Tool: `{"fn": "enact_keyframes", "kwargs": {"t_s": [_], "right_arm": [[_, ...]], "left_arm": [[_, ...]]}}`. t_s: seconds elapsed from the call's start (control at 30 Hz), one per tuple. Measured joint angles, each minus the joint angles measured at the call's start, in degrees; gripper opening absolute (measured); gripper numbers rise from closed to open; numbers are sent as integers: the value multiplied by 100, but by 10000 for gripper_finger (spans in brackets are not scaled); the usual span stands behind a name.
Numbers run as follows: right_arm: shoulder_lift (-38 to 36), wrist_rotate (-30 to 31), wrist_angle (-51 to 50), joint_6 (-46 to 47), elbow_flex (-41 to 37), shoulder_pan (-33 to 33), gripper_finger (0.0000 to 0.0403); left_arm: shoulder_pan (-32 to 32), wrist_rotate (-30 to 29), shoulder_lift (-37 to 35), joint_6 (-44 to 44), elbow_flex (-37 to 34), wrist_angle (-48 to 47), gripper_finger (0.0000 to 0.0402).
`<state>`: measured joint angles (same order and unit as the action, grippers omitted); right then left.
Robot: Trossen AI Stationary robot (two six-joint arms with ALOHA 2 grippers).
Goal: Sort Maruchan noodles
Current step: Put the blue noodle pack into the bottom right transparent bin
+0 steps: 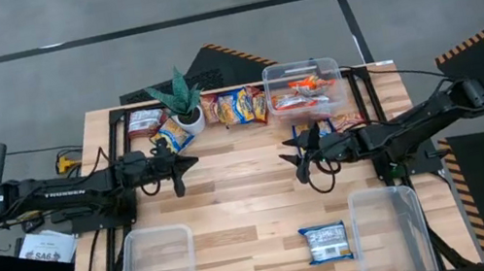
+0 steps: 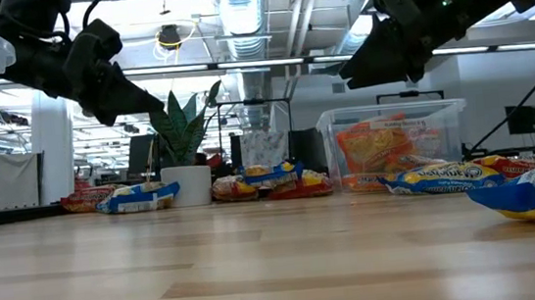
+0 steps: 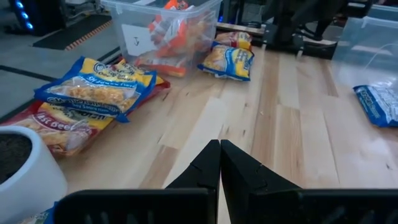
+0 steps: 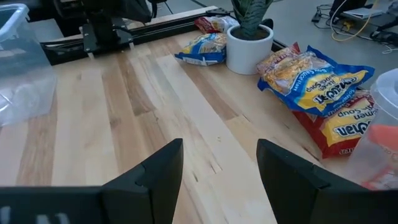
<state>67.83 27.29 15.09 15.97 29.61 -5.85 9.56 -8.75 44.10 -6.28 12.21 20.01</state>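
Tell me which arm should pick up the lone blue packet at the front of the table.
Right, probably. The blue packet lies on the right half, beside the right front bin. The right gripper hangs open nearer to it; the left gripper is shut, farther off.

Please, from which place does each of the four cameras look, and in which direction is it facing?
High view: above the table, looking straight down; both arms show, left tool and right tool.
Low view: at table-top height, looking level toward the room; both arms enter from above.
Left wrist view: on the left arm, facing the filled bin; its closed fingers show.
Right wrist view: on the right arm, facing the potted plant; its spread fingers show.
Shared: the high and low views both show the plant and the filled bin.
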Motion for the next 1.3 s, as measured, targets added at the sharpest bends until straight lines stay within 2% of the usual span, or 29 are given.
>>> {"fn": "enact_keyframes", "kwargs": {"t_s": [0.2, 0.33, 0.43, 0.57, 0.63, 0.67, 0.9, 1.07, 1.3], "right_arm": [[0, 3, -242, 146, 2, 0, 224], [0, 52, -662, 583, 31, 0, 201], [0, 358, -1528, 942, 282, 0, 159], [-2, 861, -2721, 1676, 570, 2, 72], [-2, 929, -3052, 1985, 601, 50, 25], [-2, 924, -3210, 2130, 599, 90, 15], [444, 850, -4251, 3197, 590, 530, 8], [1068, 603, -4391, 3268, 679, 812, 7], [1675, 687, -5022, 3275, 1164, 939, 7]], "left_arm": [[0, 0, 0, 2, 0, 6, 0], [0, -2, 0, 4, 0, 7, 0], [0, -2, 0, 4, 0, 5, 0], [0, -9, 0, -11, 0, 6, 0], [0, -11, 0, -24, 2, 5, 0], [0, -13, 0, -24, 2, 5, 0], [0, -24, 0, -46, 2, 5, 0], [0, -24, 0, -44, 4, 8, 0], [0, -23, 1, -46, 7, 6, 0]]}}
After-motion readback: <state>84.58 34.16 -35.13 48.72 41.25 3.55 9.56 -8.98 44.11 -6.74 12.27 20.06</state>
